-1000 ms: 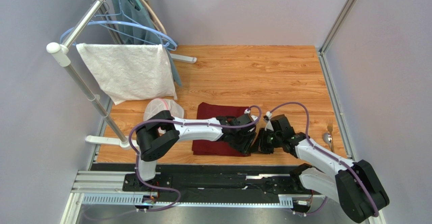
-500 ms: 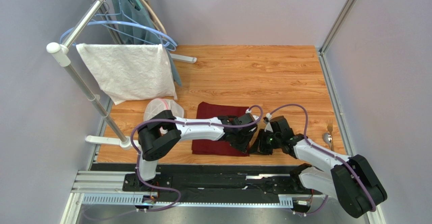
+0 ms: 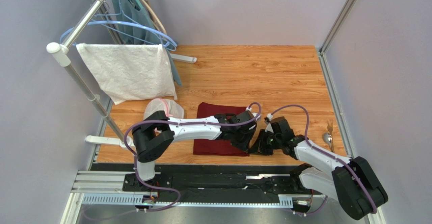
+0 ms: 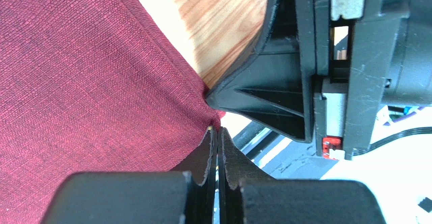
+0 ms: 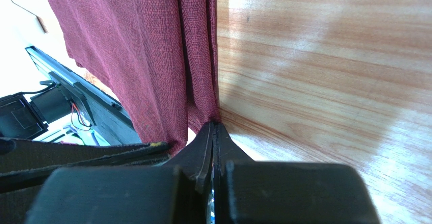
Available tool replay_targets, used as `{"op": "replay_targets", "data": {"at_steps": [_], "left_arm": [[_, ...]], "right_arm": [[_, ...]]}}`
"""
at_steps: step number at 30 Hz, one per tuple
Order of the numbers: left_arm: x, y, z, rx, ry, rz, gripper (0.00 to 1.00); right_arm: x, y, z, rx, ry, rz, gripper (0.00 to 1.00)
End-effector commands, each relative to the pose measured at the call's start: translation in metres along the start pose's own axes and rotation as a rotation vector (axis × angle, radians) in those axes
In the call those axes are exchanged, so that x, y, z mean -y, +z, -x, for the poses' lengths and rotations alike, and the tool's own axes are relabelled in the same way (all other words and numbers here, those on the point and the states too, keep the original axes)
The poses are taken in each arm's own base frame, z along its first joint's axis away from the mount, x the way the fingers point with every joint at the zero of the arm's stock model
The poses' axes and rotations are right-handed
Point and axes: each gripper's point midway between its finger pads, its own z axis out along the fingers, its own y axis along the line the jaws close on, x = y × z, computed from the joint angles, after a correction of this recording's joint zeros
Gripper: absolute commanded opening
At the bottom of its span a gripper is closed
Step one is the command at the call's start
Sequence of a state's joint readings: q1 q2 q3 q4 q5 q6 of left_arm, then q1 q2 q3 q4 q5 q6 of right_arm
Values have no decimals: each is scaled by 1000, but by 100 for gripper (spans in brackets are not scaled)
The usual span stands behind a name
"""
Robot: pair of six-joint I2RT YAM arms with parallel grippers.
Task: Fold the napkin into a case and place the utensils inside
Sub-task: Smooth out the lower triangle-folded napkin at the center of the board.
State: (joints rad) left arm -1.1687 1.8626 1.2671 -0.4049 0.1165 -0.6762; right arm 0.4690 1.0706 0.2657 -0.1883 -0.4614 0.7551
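The maroon napkin (image 3: 215,127) lies flat on the wooden table, partly under my left arm. At its near right corner my left gripper (image 3: 247,144) is shut, jaw tips pinching the cloth's corner (image 4: 212,124). Just beside it my right gripper (image 3: 260,145) is shut on the napkin's right edge (image 5: 203,82), the cloth bunching into a fold at its tips. The two grippers nearly touch; the right gripper's black body (image 4: 284,82) fills the right part of the left wrist view. The utensils, a fork (image 3: 329,126) and a spoon (image 3: 327,140), lie by the table's right edge.
A white towel (image 3: 127,72) hangs on a rack (image 3: 81,77) at the left, with blue hangers (image 3: 144,29) behind it. A pale mesh bundle (image 3: 162,107) sits left of the napkin. Grey walls enclose the table; a black rail (image 3: 213,176) runs along the near edge.
My left gripper has gone from open to shut at the napkin's near right corner. The right gripper stayed shut and barely shifted.
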Motion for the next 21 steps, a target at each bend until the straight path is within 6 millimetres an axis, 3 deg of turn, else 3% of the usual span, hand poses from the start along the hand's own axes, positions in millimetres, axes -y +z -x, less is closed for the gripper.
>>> {"op": "replay_targets", "data": {"at_steps": [1, 9, 11, 12, 15, 17, 19, 21], "left_arm": [[17, 3, 8, 9, -10, -60, 0], [13, 15, 9, -3, -8, -43, 0], [13, 11, 10, 4, 7, -47, 7], [13, 7, 8, 4, 10, -49, 19], [19, -27, 21, 67, 33, -54, 40], [24, -61, 38, 131, 47, -96, 41], [15, -94, 58, 203, 18, -117, 41], [-1, -107, 62, 227, -14, -120, 35]], "right_arm": [[9, 1, -1, 16, 4, -30, 0], [7, 0, -1, 21, 9, -26, 0], [8, -1, -1, 19, 7, -35, 0], [9, -2, 0, 24, 2, -45, 0], [11, -9, 5, 42, -22, -91, 0], [5, -19, 11, 59, -34, -106, 4], [3, -27, 11, 56, -49, -128, 7], [-12, -37, 22, 90, -86, -105, 11]]}}
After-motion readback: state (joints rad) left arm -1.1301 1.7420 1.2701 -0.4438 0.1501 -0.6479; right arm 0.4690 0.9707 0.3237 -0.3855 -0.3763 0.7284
